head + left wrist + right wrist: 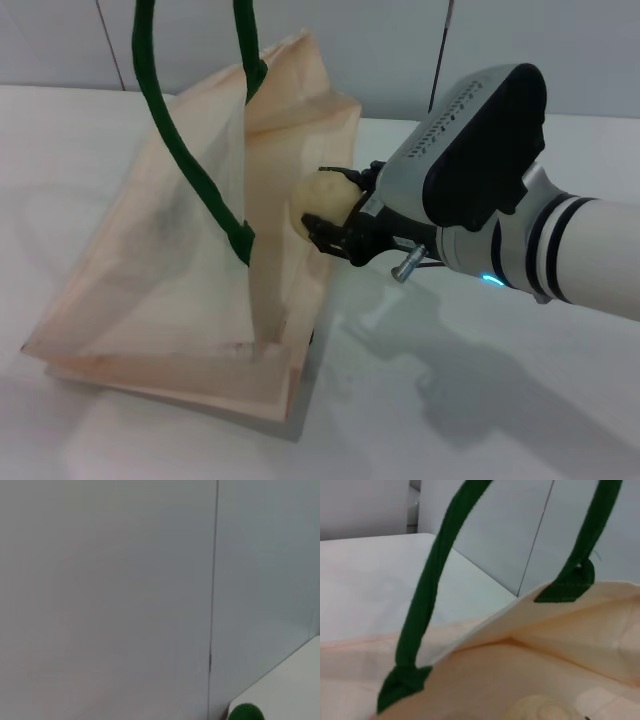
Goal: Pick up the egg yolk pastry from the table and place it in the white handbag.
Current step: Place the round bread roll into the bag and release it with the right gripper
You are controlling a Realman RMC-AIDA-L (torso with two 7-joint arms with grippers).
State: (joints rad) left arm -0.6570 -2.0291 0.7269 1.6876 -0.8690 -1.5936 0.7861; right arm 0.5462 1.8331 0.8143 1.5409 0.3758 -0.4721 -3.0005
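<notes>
The white handbag (pixel 180 270) stands on the table with its mouth pulled open, its green handles (pixel 190 170) held up out of the head view's top. My right gripper (pixel 335 205) is shut on the egg yolk pastry (pixel 322 203), a pale round ball, right at the bag's open edge. In the right wrist view the pastry (pixel 540 709) shows against the bag's inner fabric (pixel 560 645), with the green handles rising beyond it. My left gripper is out of view; its wrist view shows only a wall, a corner of the white table and a green handle tip (pixel 245 713).
The white table (pixel 480 400) stretches to the right and front of the bag. A grey panelled wall (pixel 380 50) stands behind it.
</notes>
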